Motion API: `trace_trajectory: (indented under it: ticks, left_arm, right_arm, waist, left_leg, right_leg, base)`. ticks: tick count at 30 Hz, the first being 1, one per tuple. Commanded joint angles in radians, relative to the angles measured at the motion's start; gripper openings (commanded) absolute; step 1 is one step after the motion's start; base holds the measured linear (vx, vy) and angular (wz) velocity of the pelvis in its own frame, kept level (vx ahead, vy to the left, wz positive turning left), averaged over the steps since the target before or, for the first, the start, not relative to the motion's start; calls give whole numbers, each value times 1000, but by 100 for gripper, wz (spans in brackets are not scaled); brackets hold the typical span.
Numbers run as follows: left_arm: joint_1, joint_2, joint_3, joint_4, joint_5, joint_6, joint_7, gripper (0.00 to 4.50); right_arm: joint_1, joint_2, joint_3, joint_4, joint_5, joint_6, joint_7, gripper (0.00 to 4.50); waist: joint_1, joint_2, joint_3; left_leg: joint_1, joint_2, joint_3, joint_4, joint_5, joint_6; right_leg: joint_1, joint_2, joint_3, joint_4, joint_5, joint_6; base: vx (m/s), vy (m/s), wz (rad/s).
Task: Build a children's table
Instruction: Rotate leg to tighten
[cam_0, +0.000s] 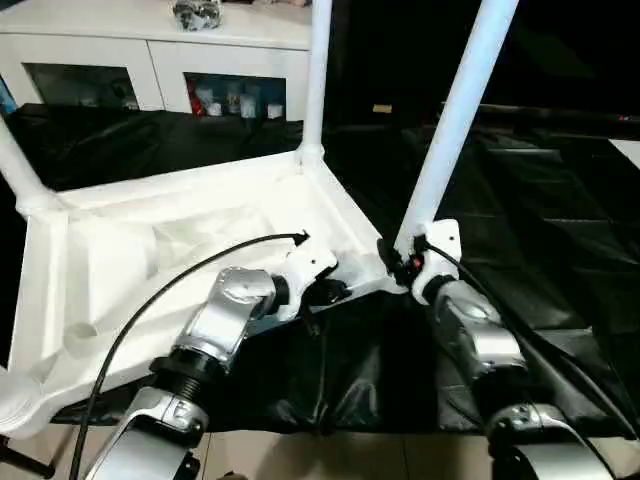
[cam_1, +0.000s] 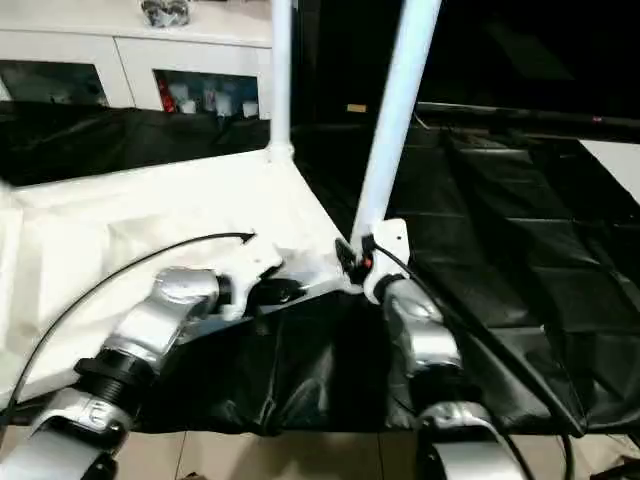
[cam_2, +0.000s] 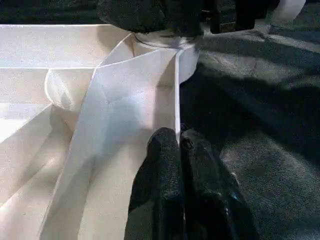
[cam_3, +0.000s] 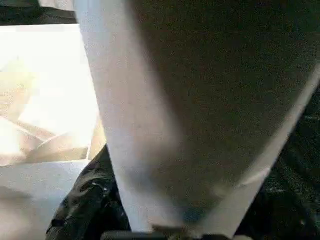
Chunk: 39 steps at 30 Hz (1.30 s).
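The white tabletop (cam_0: 130, 250) lies upside down on a black cloth, ribbed underside up. One white leg (cam_0: 318, 70) stands upright in the far corner socket, and another leg (cam_0: 15, 165) rises at the far left. A third leg (cam_0: 455, 120) leans to the right with its foot at the near right corner socket (cam_2: 165, 42). My right gripper (cam_0: 400, 258) holds this leaning leg low down, a black finger (cam_3: 85, 200) pressed against it. My left gripper (cam_2: 178, 142) is shut on the tabletop's thin rim (cam_2: 177, 90), just short of that corner.
A white cabinet (cam_0: 150, 60) with glass-fronted compartments stands behind the tabletop. Black cloth (cam_0: 540, 200) covers the floor to the right and in front. A black cable (cam_0: 200, 265) arcs over my left forearm. Pale floor (cam_0: 330, 455) shows at the near edge.
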Motion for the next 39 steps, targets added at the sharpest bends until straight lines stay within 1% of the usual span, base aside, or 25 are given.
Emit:
trace_trajectory:
  ticks: [1,2,4,6,8,10,11,12,13,15,16,18,19,20,21,22,24,25,26,27,30,31,35,37,39]
  left_arm:
    - [8,-95,-124,-6,-12,-39,-36,0]
    - [16,-86,-128,-10,-8,-43,-43,0]
    - [20,-75,-126,-13,-8,-47,-51,0]
    - [20,-67,-122,-14,-9,-49,-56,0]
    - [23,-44,-113,-18,-11,-55,-76,0]
    - [25,-31,-111,-23,-13,-55,-92,0]
    - [28,-18,-110,-26,-17,-60,-108,0]
    - [34,6,-108,-32,-25,-70,-141,0]
    - [34,6,-108,-32,-25,-70,-141,0]
    - [46,46,-101,-50,-46,-89,-210,0]
    - [51,66,-99,-61,-57,-95,-247,0]
    - [55,83,-98,-69,-64,-96,-275,0]
    - [54,118,-98,-75,-70,-103,-322,0]
    - [52,127,-98,-75,-71,-105,-333,0]
    - [50,140,-100,-75,-73,-107,-352,0]
    - [50,140,-100,-75,-73,-107,-352,0]
    - [49,148,-101,-75,-74,-108,-364,0]
    - [45,176,-107,-75,-75,-109,-407,0]
    - [44,183,-108,-75,-75,-110,-417,0]
    - [42,190,-110,-74,-75,-112,-427,0]
    - [36,216,-115,-70,-79,-119,-464,0]
    - [30,230,-116,-65,-82,-125,-480,0]
    - [21,248,-113,-54,-89,-135,-500,0]
    - [17,252,-110,-49,-89,-137,-506,0]
    - [16,253,-108,-48,-89,-137,-509,0]
  right_arm:
    - [-7,107,98,58,-31,10,10,239]
    - [-7,116,97,53,-25,-2,29,272]
    - [-4,116,92,45,-15,-5,47,277]
    - [-2,113,89,39,-10,-7,58,308]
    - [1,96,87,39,-11,-25,90,317]
    - [5,83,90,37,-8,-35,112,331]
    - [11,69,96,28,-5,-38,140,348]
    - [25,42,113,10,-10,-43,197,348]
    - [25,42,113,10,-10,-43,197,358]
    - [51,-8,141,-25,-18,-52,301,358]
    - [67,-34,157,-54,-10,-63,375,358]
    - [81,-54,169,-82,4,-69,439,358]
    - [112,-101,199,-153,46,-44,590,358]
    - [119,-113,207,-171,57,-34,628,358]
    - [130,-135,223,-197,71,-19,684,358]
    - [130,-135,223,-197,71,-19,684,358]
    - [136,-146,230,-210,77,-12,719,358]
    - [147,-185,259,-243,92,13,820,358]
    - [148,-195,265,-248,93,18,845,344]
    - [148,-204,272,-252,94,23,871,344]
    - [143,-233,293,-258,94,39,955,319]
    - [135,-243,302,-256,94,50,991,294]
    - [130,-260,319,-274,103,75,1036,280]
    - [131,-262,321,-283,109,90,1049,256]
    - [133,-263,321,-289,113,101,1055,248]
  waist:
    - [-5,11,-37]
    - [-6,8,-37]
    - [-6,8,-37]
    - [-7,9,-37]
    - [-7,10,-37]
    - [-7,9,-38]
    - [-9,3,-39]
    - [-9,7,-40]
    - [-8,7,-40]
    - [-7,6,-44]
    - [-7,5,-46]
    - [-4,5,-46]
    - [-4,1,-47]
    - [1,2,-51]
    - [3,3,-51]
    - [3,1,-51]
    - [6,2,-48]
    - [7,-2,-46]
    - [12,0,-44]
    - [11,-2,-40]
    - [15,-2,-37]
    - [16,-2,-36]
    - [20,-3,-36]
    - [23,-2,-36]
    - [25,-3,-37]
  left_leg:
    - [9,16,-17,-83,-450,-18]
    - [4,16,-18,-85,-443,-17]
    - [8,17,-16,-84,-451,-14]
    - [6,18,-17,-86,-451,-12]
    - [6,17,-15,-85,-450,-10]
    - [4,18,-14,-85,-433,-6]
    - [3,18,-12,-84,-426,-2]
    - [-1,19,-13,-85,-405,2]
    - [-3,20,-13,-85,-395,5]
    - [-6,21,-8,-80,-339,21]
    - [-4,21,-4,-77,-316,31]
    - [-5,20,-3,-75,-291,44]
    - [-7,20,-1,-71,-252,59]
    - [-4,21,1,-65,-209,81]
    - [-3,21,3,-63,-190,89]
    - [-4,21,2,-61,-162,105]
    - [-2,23,4,-62,-159,108]
    - [-2,25,6,-63,-171,101]
    - [0,26,6,-64,-192,96]
    - [-1,28,8,-66,-208,93]
    - [4,30,8,-71,-264,66]
    - [5,30,8,-72,-280,60]
    - [4,30,8,-72,-273,51]
    - [4,31,8,-72,-267,49]
    - [3,30,7,-72,-261,47]
  right_leg:
    - [16,-44,21,-98,-516,-100]
    - [20,-43,20,-96,-499,-100]
    - [16,-42,22,-96,-484,-106]
    - [18,-42,23,-93,-471,-113]
    - [17,-41,24,-92,-455,-121]
    - [19,-43,26,-91,-439,-127]
    - [20,-42,26,-90,-432,-130]
    - [24,-44,27,-86,-405,-138]
    - [28,-43,26,-84,-389,-141]
    - [33,-41,28,-73,-291,-169]
    - [33,-39,29,-68,-240,-189]
    - [39,-38,28,-64,-209,-199]
    - [41,-37,29,-58,-153,-213]
    - [44,-33,28,-49,-81,-229]
    - [43,-33,28,-45,-45,-241]
    - [46,-34,27,-39,-2,-261]
    - [46,-35,25,-40,-7,-277]
    - [46,-36,25,-42,-41,-275]
    - [48,-36,23,-45,-91,-265]
    - [44,-36,24,-48,-118,-259]
    - [39,-40,26,-57,-220,-238]
    - [37,-40,27,-59,-250,-230]
    - [35,-41,29,-60,-264,-219]
    - [35,-43,30,-59,-266,-218]
    - [35,-43,29,-58,-263,-216]
  base:
    - [0,0,0]
    - [0,0,0]
    - [0,0,0]
    - [0,0,0]
    - [0,0,0]
    - [0,0,0]
    - [0,0,0]
    - [0,0,0]
    - [0,0,0]
    - [0,0,0]
    - [58,-9,2]
    - [62,-11,2]
    - [68,-11,0]
    - [68,-11,0]
    - [66,-3,1]
    - [0,0,0]
    - [0,0,0]
    - [0,0,0]
    - [0,0,0]
    - [0,0,0]
    - [0,0,0]
    - [0,0,0]
    - [0,0,0]
    - [0,0,0]
    - [0,0,0]
